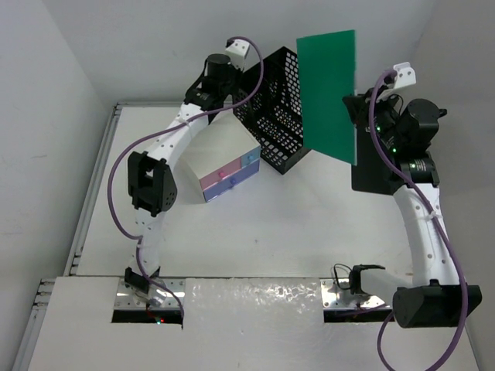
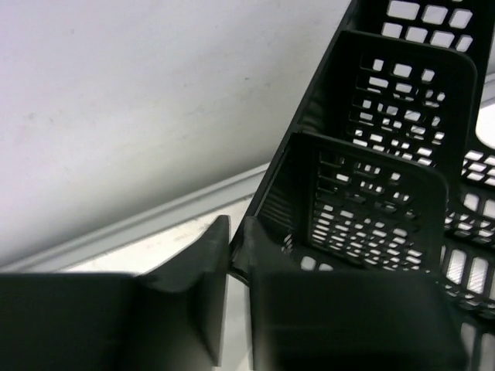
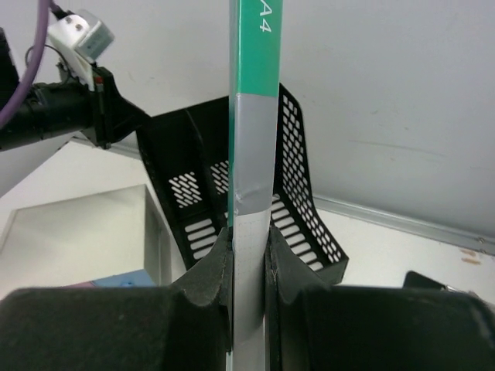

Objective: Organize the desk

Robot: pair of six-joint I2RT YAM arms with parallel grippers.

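With the left tool (image 2: 238,259), jaws drawn to a narrow slit, pinches the corner rim of the black mesh rack (image 2: 387,193). With the right tool (image 3: 249,255), jaws tight, clamps the grey-taped edge of the green folder (image 3: 257,46), upright, by the rack's right side. Below both, the white table (image 1: 271,232), pale rails along its edges; toward its far side, the rack just beside the drawer box (image 1: 224,166).
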